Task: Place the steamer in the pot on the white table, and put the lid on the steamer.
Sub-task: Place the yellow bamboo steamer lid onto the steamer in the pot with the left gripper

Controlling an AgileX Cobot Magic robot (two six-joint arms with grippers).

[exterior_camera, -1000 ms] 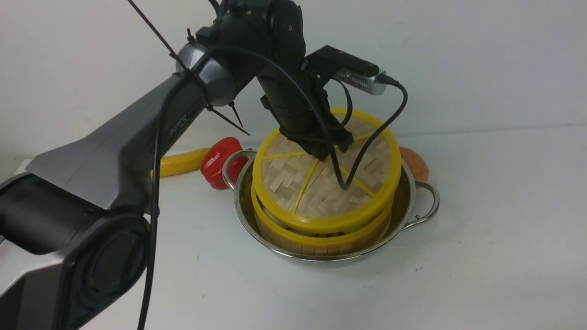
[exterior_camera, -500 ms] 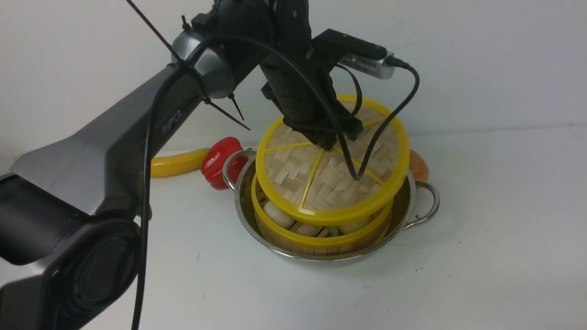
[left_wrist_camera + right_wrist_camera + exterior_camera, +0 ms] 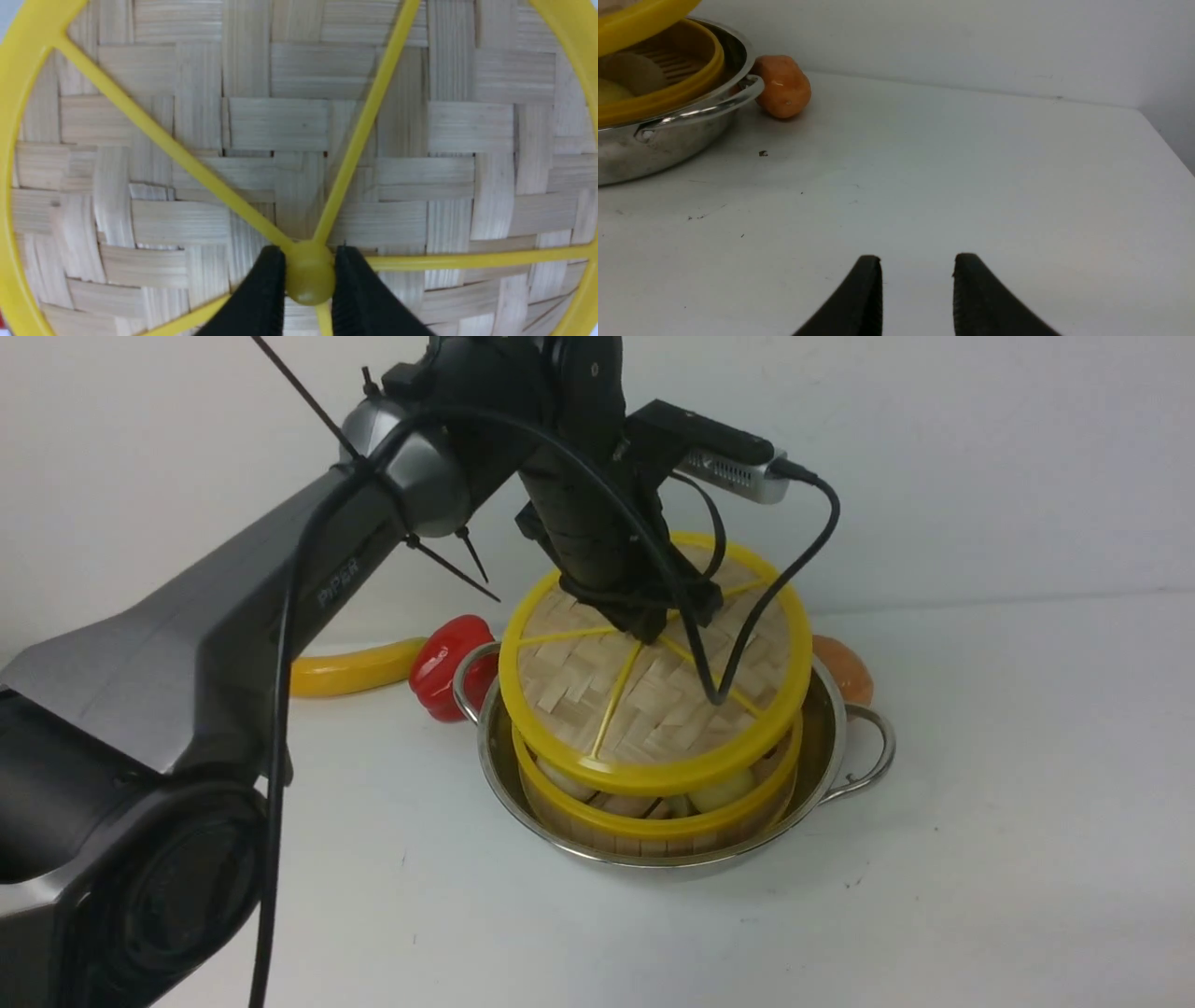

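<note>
Left arm: the dark left arm (image 3: pixel 215 625) reaches from the near left corner up and over the pot.
Yellow fruit: a long yellow toy fruit (image 3: pixel 350 669) lies on the table at far left, its end just beside the pepper.
Red pepper: a red toy pepper (image 3: pixel 446 665) stands close against the pot's left loop handle.
Pot: the steel pot (image 3: pixel 653 861) sits mid-table on the white table (image 3: pixel 1008 803).
Steamer: the steamer (image 3: pixel 653 826) rests inside the pot, its yellow band just above the pot's rim, pale dumplings (image 3: pixel 719 791) showing along the near side.
Lid: the lid (image 3: pixel 644 705) hangs tilted over the steamer, its near edge raised clear of the rim. Whether its far edge touches cannot be told.
Left gripper: the left gripper (image 3: pixel 309 255) pinches the lid's yellow centre knob (image 3: pixel 308 282), one black finger on each side.
Orange fruit: an orange toy fruit (image 3: pixel 845 669) lies behind the pot's right handle, near it.
Right gripper: the right gripper (image 3: pixel 917 280) is low over bare table to the pot's right, its fingers spread with nothing between them.
</note>
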